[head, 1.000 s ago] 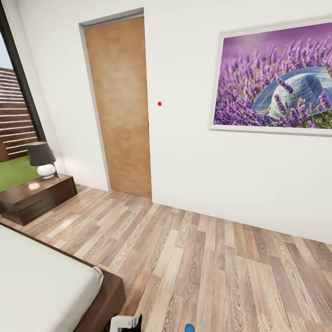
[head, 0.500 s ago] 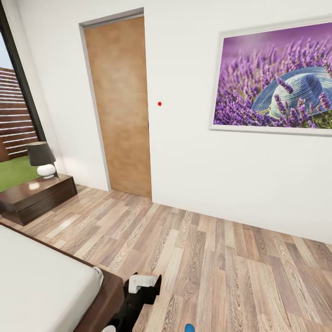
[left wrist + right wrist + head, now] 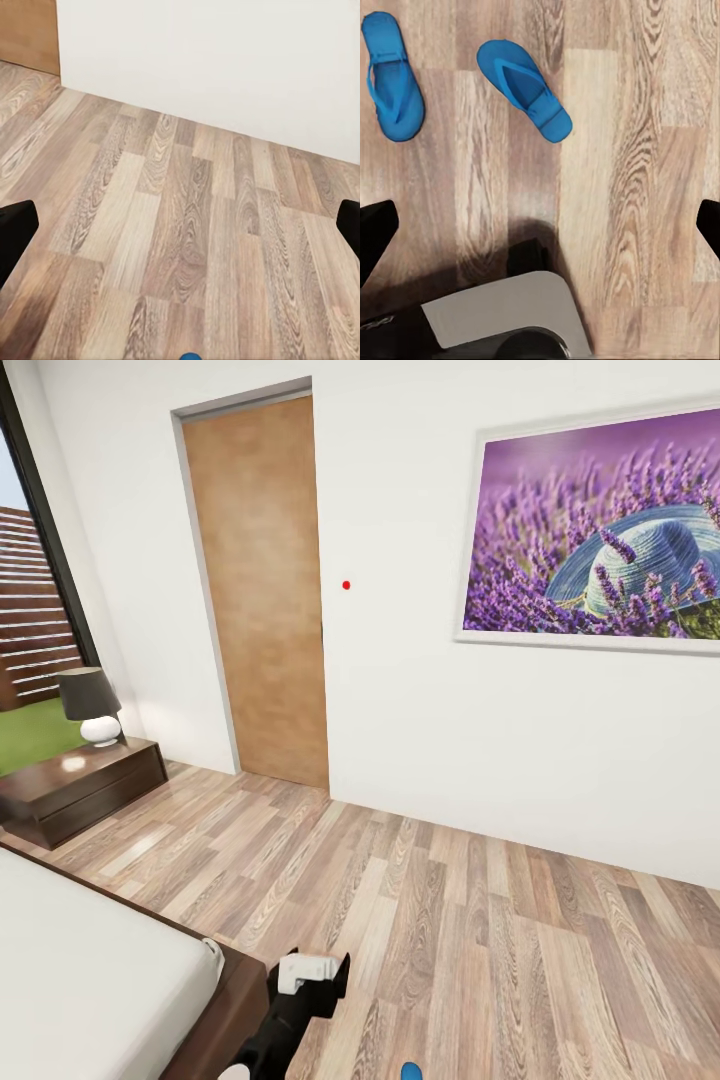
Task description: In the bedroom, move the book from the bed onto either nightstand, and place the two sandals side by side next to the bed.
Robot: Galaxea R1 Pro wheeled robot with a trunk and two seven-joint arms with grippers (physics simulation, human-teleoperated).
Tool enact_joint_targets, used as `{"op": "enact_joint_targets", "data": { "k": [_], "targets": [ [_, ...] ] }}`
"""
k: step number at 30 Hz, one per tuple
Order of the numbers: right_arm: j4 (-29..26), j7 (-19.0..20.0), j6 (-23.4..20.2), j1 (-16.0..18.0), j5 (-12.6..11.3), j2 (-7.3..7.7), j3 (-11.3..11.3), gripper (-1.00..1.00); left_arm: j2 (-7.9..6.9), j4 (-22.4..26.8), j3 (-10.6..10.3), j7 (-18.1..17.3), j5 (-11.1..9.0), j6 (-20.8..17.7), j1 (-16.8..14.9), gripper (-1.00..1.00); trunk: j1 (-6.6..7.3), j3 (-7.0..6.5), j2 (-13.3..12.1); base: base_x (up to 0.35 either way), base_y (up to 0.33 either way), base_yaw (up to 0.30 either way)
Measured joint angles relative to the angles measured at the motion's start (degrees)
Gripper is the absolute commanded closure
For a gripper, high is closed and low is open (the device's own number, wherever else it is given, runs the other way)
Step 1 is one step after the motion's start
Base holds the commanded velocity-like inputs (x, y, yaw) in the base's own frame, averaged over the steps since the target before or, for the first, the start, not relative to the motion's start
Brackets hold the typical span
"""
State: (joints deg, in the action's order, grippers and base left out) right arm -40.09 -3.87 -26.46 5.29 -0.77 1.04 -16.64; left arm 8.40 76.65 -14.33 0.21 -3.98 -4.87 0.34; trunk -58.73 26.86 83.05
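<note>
Across the bedroom's wood-plank floor (image 3: 470, 920), the bed (image 3: 90, 980) fills the head view's 7 o'clock corner, with the nightstand (image 3: 80, 785) at 9 o'clock by the window. From the right wrist, two blue sandals (image 3: 523, 88) lie apart, unaligned, on bare planks. Left gripper (image 3: 312, 975) hangs spread and empty beside the bed frame; right gripper (image 3: 540, 225) likewise released.

Two sandals (image 3: 391, 75) (image 3: 524, 89); one lamp (image 3: 89, 706); one door (image 3: 258, 590).

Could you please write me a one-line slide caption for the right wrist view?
Two blue sandals lie apart and splayed on the plank floor, beyond the open right gripper.
</note>
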Motion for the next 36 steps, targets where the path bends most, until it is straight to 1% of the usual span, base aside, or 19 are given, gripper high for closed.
{"op": "enact_joint_targets", "data": {
  "k": [1, 2, 3, 5, 7, 9, 10, 11, 13, 15, 18, 28, 36],
  "targets": [
    [-0.86, 0.01, -3.56, 2.72, -0.17, -0.8, 0.05, -1.0, -0.01, 0.08, 0.0, 0.01, 0.0, -0.01, 0.0, -1.0, 0.0, 0.0, 0.0, 0.0, 0.0, 0.0],
    [-1.17, -0.03, -4.91, 4.1, -0.17, -1.18, 0.09, -1.0, -0.02, 0.11, 0.0, 0.02, 0.0, -0.02, 0.0, -1.0, 0.0, 0.0, 0.0, 0.0, 0.0, 0.0],
    [-1.58, -0.13, -6.74, 6.45, -0.28, -1.74, 0.25, -1.0, -0.01, 0.15, 0.0, 0.02, 0.0, -0.03, 0.0, -1.0, 0.0, 0.0, 0.0, 0.0, 0.0, 0.0],
    [-1.96, -0.18, -8.57, 9.51, -0.36, -2.33, 0.27, -1.0, 0.0, 0.21, 0.0, 0.06, 0.0, -0.05, 0.0, -1.0, 0.0, 0.0, 0.0, 0.0, 0.0, 0.0],
    [-2.15, -0.21, -9.55, 11.24, -0.39, -2.75, 0.27, -1.0, 0.01, 0.53, 0.0, 0.16, 0.01, -0.09, 0.0, -1.0, 0.0, 0.0, 0.0, 0.0, 0.0, 0.0],
    [-2.25, -0.24, -10.09, 12.23, -0.39, -3.07, 0.27, -1.0, 0.02, 1.24, -0.05, 0.21, 0.01, -0.2, 0.0, -1.0, 0.0, 0.01, 0.0, 0.0, 0.0, 0.0],
    [-2.16, -0.32, -10.65, 15.83, -0.54, -4.26, 0.29, -1.0, 0.03, 1.95, -0.19, 0.28, 0.01, -0.3, 0.0, -1.0, 0.0, 0.0, 0.0, 0.0, 0.0, 0.0],
    [-1.86, -0.35, -10.98, 18.2, -0.58, -4.71, 0.32, -1.0, 0.03, 2.03, -0.22, 0.31, 0.0, -0.31, 0.0, -1.0, 0.0, 0.0, 0.0, 0.0, 0.0, 0.0],
    [-0.62, -0.37, -11.91, 19.32, -0.53, -5.31, 0.35, -1.0, 0.03, 2.1, -0.25, 0.33, 0.01, -0.29, 0.0, -1.0, 0.0, 0.01, 0.0, 0.0, 0.0, 0.0],
    [2.36, -0.39, -13.67, 20.48, -0.5, -5.91, 0.41, -1.0, 0.04, 2.14, -0.32, 0.39, 0.01, -0.26, 0.0, -1.0, 0.0, 0.01, 0.0, 0.0, 0.0, 0.0],
    [4.95, -0.44, -14.62, 22.34, -0.45, -6.57, 0.45, -1.0, 0.04, 2.1, -0.53, 0.48, 0.01, -0.25, 0.0, -1.0, 0.0, 0.01, 0.0, 0.0, 0.0, 0.0],
    [5.71, -0.32, -14.8, 22.96, -0.47, -6.81, 0.37, -1.0, 0.04, 2.08, -1.26, 0.51, 0.07, -0.25, 0.01, -1.0, 0.0, 0.01, 0.0, 0.0, 0.0, 0.0],
    [5.74, -0.28, -14.72, 22.98, -0.54, -6.86, 0.37, -1.0, 0.04, 2.16, -1.29, 0.51, 0.09, -0.28, 0.01, -1.0, -1.75, 1.44, 3.2, 0.0, 0.0, 0.0]
  ]
}}
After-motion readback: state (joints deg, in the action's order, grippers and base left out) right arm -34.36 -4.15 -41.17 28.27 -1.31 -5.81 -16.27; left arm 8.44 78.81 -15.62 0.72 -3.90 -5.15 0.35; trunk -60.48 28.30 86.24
